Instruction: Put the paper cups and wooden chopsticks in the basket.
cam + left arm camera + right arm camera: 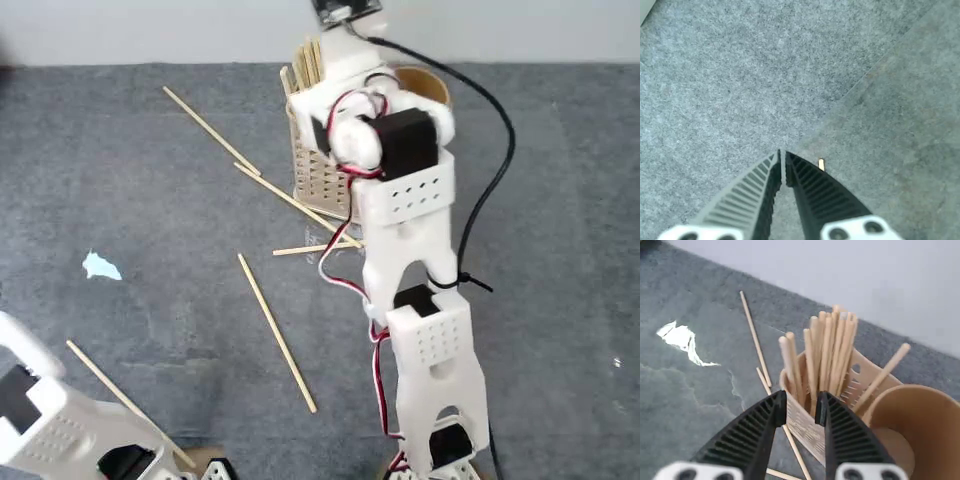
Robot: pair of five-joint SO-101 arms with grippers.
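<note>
While the right tool [800, 412] hangs above the basket [318, 185], the task stands partly done.

The basket sits at 12 o'clock on the grey surface [150, 200] and already holds a bundle of wooden chopsticks [830, 350] standing on end. A brown paper cup [912, 420] touches its right side, though it cannot be told whether the cup is inside or just beside it. At least five loose chopsticks remain, fanned from 10 to 7 o'clock of the basket, the longest-looking one [277, 332] at 6 o'clock. The right tool is slightly spread and pinches nothing. The left tool [783, 162], at 7 o'clock above the surface, is pressed together and empty. A pale blue scrap [100, 266] lies at 9 o'clock. No legible print can be made out.
</note>
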